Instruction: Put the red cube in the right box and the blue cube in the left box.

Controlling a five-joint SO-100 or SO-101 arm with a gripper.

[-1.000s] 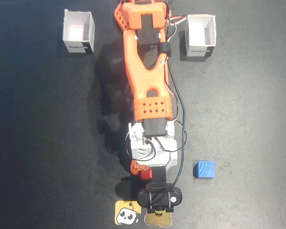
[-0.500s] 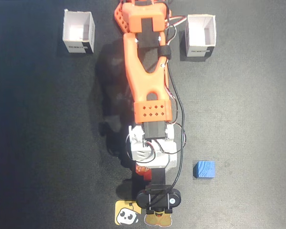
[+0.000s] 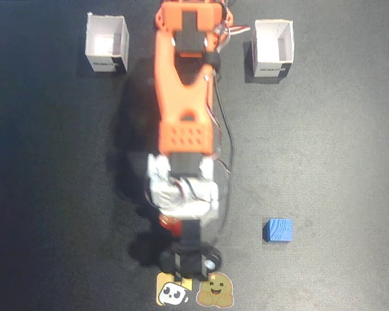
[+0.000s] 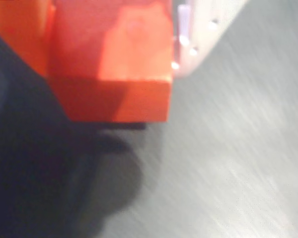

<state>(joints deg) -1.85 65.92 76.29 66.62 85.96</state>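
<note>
**A:** Where are you in the job?

**B:** On the red cube [image 4: 109,64], I'd judge. In the wrist view it fills the upper frame, pressed against a pale finger [image 4: 198,29]. In the fixed view you only see a red sliver [image 3: 170,225] under the wrist; the gripper [image 3: 189,259] is hidden beneath the arm, so you cannot tell how wide it stands or whether it truly holds the cube.

**A:** And the rest?

**B:** The blue cube [image 3: 278,230] sits to the right of the gripper in the fixed view, apart. Both white boxes [image 3: 107,43] [image 3: 273,48] lie beyond it, by the arm's base. Next you'd confirm the grip, lift, and carry the red cube to its box.
</note>
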